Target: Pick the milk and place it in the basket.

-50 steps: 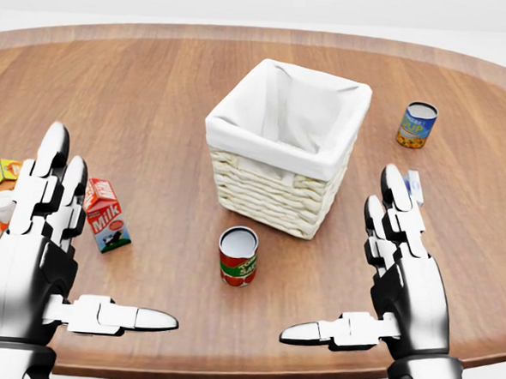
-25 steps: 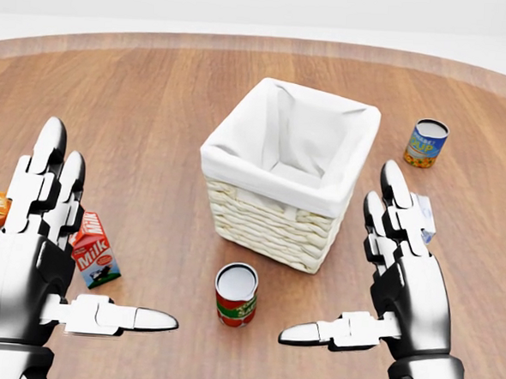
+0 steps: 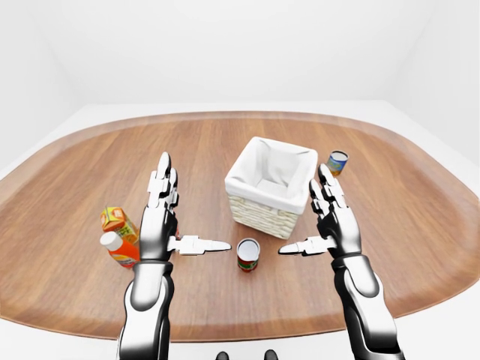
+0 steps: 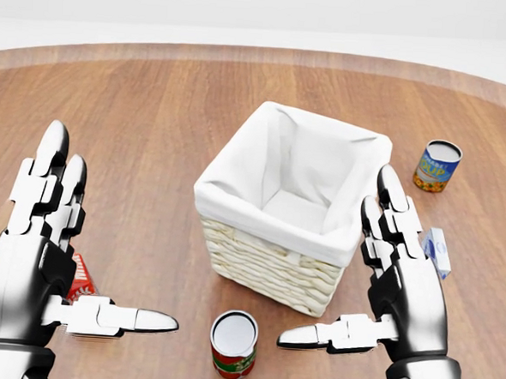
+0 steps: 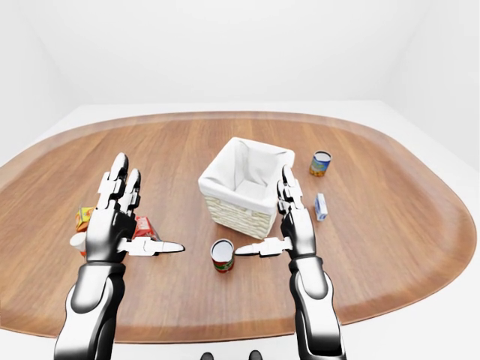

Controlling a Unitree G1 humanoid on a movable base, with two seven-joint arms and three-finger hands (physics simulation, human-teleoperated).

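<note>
Left robot hand (image 4: 38,254) raised palm-inward at the left of the head view, fingers (image 4: 48,173) straight and pointing up the picture, thumb stretched sideways toward the middle; spread wide, gripping nothing. Right robot hand (image 4: 402,280) mirrored at the right, likewise wide and empty, thumb aimed back at the left one. Both held above the table (image 4: 154,123), touching nothing that can be made out.

Just beside the left robot hand, toward the lower left of the head view, only a red sliver of the milk carton (image 4: 82,275), mostly hidden behind the palm and thumb. Better seen in the right-eye view, standing on the table just right of the left palm. Further left, an orange juice carton (image 3: 117,220) and an orange bottle with a white cap (image 3: 120,250), close together, near the wooden edge.

Between the two thumbs, low in the head view, a red can (image 4: 233,344) with a green band, upright, closed top showing pale. Above it, between the two hands, the wicker basket (image 4: 270,264) with a white cloth lining, square, turned at an angle to the view, nothing visible inside. Milk carton well apart from the basket, on its left.

Just right of the right robot hand, a small white and blue carton (image 4: 438,251) lying on the table. Straight above it in the view, a blue and yellow can (image 4: 436,166), upright, well apart from the basket.
</note>
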